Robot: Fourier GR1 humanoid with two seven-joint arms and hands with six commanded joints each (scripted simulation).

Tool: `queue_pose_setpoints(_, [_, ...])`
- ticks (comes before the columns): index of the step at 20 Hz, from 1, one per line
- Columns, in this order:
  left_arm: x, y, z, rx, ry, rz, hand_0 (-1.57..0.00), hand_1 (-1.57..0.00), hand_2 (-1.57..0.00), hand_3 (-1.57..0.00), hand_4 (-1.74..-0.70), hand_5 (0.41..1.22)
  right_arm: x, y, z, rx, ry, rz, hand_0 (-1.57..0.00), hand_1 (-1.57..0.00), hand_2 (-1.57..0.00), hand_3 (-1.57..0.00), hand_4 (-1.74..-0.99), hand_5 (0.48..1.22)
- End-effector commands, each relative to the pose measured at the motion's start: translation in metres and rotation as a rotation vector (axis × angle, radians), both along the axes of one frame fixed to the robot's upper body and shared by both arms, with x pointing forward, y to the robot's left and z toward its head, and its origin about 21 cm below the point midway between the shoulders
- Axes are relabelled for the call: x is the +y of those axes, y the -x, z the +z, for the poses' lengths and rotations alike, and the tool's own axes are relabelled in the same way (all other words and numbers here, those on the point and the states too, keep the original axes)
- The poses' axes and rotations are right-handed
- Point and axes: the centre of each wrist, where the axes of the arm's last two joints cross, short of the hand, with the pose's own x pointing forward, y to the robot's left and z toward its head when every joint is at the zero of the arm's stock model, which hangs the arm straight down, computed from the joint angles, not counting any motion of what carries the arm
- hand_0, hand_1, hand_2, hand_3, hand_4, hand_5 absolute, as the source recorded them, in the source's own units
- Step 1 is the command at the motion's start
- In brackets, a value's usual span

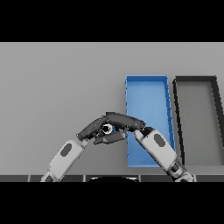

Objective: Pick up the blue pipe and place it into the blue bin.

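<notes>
Blue pipe (114, 129) mostly behind hands.

Even, flat, moderately bright light, no glare, faint soft shadows inside the blue bin (147, 87)

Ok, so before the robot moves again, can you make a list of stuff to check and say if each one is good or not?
1. Blue pipe is held: cannot tell. Only a small blue bit shows between the two hands.
2. Which hand has it: cannot tell. The left hand and right hand overlap around it.
3. Blue bin has room inside: ok, its visible floor is bare.
4. Pipe is over the bin: not ok. It is just left of the bin's left wall.
5. Right bin picked: ok so far. The dark grey bin sits further right, apart from the hands.
</notes>
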Motion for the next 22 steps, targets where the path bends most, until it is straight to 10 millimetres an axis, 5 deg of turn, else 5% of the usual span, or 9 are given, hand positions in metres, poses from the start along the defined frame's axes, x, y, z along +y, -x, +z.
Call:
queue_pose_setpoints(1, [-0.001, 0.003, -0.002, 0.003, 0.001, 0.015, -1.49, -1.48, -1.39, -1.46, -1.72, 1.221, 0.000, -0.003, 0.000, 0.007, 0.013, -0.005, -1.50, -1.50, -1.50, -1.47, -1.465, 1.118])
queue_pose_setpoints(3, [0.000, 0.003, -0.001, 0.005, 0.015, 0.010, -1.52, -1.51, -1.39, -1.50, -1.73, 1.221, -0.002, -0.001, 0.002, 0.022, -0.008, -0.013, -1.52, -1.52, -1.53, -1.51, -1.475, 1.155])
queue_pose_setpoints(4, [0.004, 0.003, -0.001, -0.020, 0.017, 0.011, -1.43, -1.35, -1.22, -1.33, -1.65, 1.221, 0.000, 0.000, 0.002, 0.028, -0.026, -0.009, -1.53, -1.53, -1.53, -1.52, -1.480, 1.168])
queue_pose_setpoints(6, [0.006, 0.000, 0.001, -0.092, -0.061, -0.020, -0.93, -0.87, -0.78, -0.85, -1.41, 1.221, 0.000, 0.000, 0.002, 0.054, -0.030, -0.017, -1.55, -1.55, -1.55, -1.54, -1.487, 1.187])
queue_pose_setpoints(8, [0.007, -0.002, 0.001, -0.133, -0.126, -0.065, -0.59, -0.55, -0.50, -0.55, -1.22, 1.221, 0.001, 0.001, 0.003, 0.058, -0.002, -0.023, -1.56, -1.56, -1.56, -1.55, -1.490, 1.199])
queue_pose_setpoints(11, [0.013, -0.002, -0.002, -0.145, -0.165, -0.057, -0.30, -0.28, -0.26, -0.28, -1.04, 1.020, 0.000, 0.003, 0.002, 0.049, -0.035, -0.001, -1.56, -1.56, -1.56, -1.56, -1.493, 1.210])
queue_pose_setpoints(15, [0.012, -0.003, -0.001, -0.133, -0.224, -0.022, -0.12, -0.12, -0.10, -0.11, -0.91, 0.735, 0.002, 0.003, 0.003, 0.022, -0.047, 0.007, -1.57, -1.57, -1.57, -1.57, -1.496, 1.216])
queue_pose_setpoints(22, [0.012, -0.005, -0.007, -0.059, -0.220, -0.007, -0.03, -0.02, -0.02, -0.02, -0.89, 0.576, 0.005, 0.001, 0.003, 0.030, -0.064, 0.000, -1.57, -1.57, -1.57, -1.57, -1.489, 1.220])
